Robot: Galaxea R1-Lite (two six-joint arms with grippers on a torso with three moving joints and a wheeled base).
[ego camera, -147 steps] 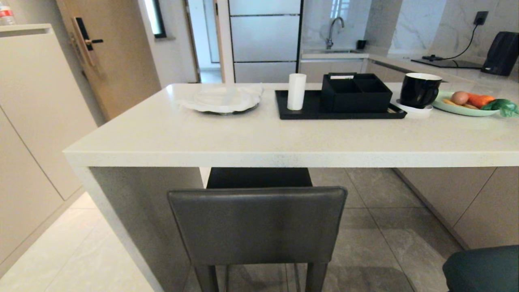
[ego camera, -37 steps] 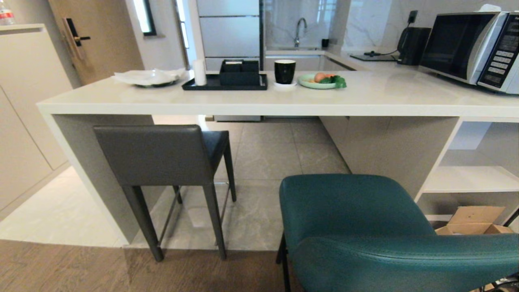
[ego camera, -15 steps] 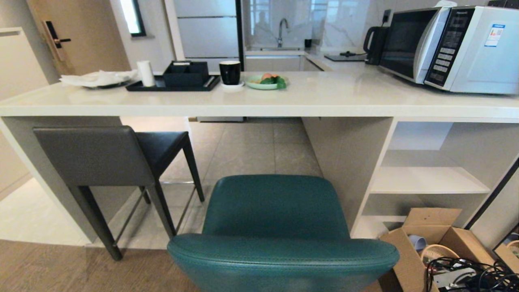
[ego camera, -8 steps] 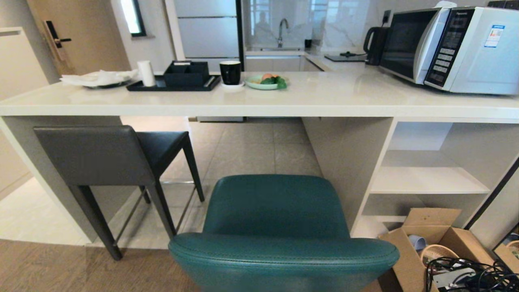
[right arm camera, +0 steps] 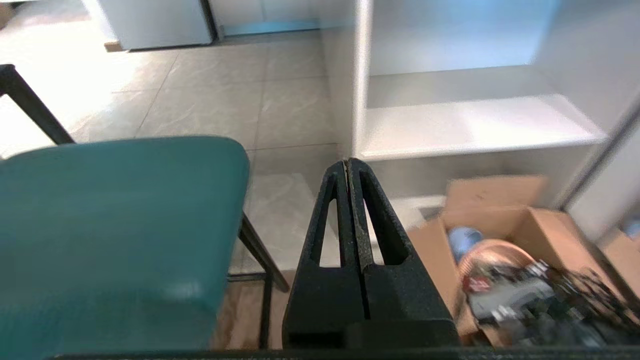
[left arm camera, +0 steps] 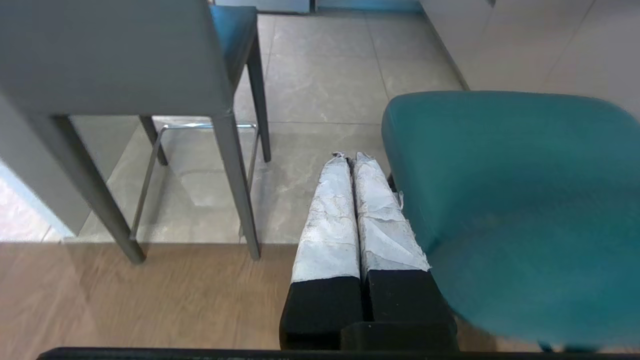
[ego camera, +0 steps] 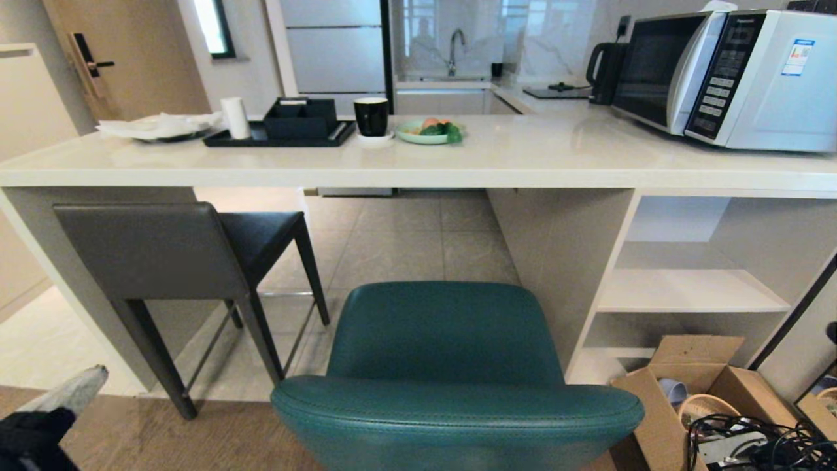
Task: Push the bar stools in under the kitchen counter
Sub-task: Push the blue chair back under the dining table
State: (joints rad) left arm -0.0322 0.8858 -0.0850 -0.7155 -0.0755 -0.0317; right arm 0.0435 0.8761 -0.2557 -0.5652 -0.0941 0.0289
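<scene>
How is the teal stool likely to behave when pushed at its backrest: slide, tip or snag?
The teal stool stands tall on thin black legs, so a high push probably tips it rather than slides it. Its smooth leather back may let the shut left gripper slip. The seam from wood floor to tile could catch its feet.

Even, bright indoor light fills the head view, with soft sheen on the pale tabletop (ego camera: 510, 157) and a glare off the glossy wall behind the sink (ego camera: 458, 78). Straight edges bow toward the frame borders. Both wrist views are smeared with blur, and daylight washes out the floor tiles (right arm camera: 45, 100).
</scene>
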